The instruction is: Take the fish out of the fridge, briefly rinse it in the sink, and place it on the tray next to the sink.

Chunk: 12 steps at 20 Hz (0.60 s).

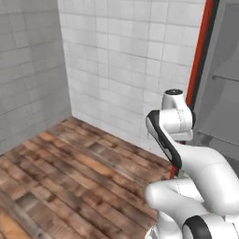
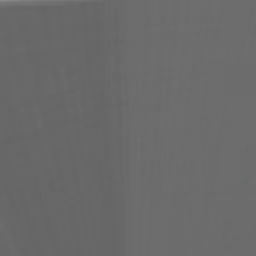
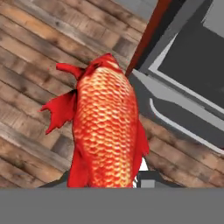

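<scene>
We are gripping fish (image 3: 105, 127) in closed gripper (image 3: 109, 186), outside fridge (image 3: 183, 74), above wood floor (image 3: 30, 52). We are keeping grip firm, swinging clear of fridge edge, heading sinkward.

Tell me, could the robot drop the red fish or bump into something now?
Maybe. The fish sticks far out of the end effector, which is shut on its lower end, so a fast swing could shake it loose onto the wooden floor. The fridge with its orange-red edge sits close beside the fish, so turning that way might knock it.
</scene>
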{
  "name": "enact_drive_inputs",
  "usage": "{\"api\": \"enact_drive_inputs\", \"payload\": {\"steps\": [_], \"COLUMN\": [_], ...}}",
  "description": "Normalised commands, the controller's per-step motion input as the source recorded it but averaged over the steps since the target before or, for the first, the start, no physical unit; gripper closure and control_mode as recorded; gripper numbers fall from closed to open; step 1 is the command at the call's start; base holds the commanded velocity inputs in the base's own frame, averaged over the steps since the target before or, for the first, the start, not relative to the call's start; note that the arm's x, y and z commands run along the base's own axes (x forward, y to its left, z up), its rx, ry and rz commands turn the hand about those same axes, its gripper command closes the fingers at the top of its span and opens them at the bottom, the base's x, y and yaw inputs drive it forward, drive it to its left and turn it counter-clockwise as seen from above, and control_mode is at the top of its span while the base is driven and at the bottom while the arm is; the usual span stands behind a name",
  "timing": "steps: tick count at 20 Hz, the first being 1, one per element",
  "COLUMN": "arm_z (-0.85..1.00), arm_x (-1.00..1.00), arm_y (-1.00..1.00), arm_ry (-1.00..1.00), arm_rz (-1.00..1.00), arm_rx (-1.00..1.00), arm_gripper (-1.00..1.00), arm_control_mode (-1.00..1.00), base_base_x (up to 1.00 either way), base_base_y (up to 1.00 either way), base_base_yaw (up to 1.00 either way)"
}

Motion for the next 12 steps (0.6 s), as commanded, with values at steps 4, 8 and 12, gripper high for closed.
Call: {"api": "enact_drive_inputs", "payload": {"steps": [4, 8, 12], "arm_z": [0.00, 0.00, 0.00], "arm_x": [0.00, 0.00, 0.00], "arm_y": [0.00, 0.00, 0.00], "arm_ry": [0.00, 0.00, 0.00], "arm_rz": [0.00, 0.00, 0.00], "arm_rx": [0.00, 0.00, 0.00], "arm_gripper": [1.00, 1.00, 1.00], "arm_control_mode": [1.00, 1.00, 1.00], "base_base_x": [0.00, 0.00, 0.00], "base_base_y": [0.06, 0.06, 0.03], "base_base_yaw": [1.00, 1.00, 1.00]}}
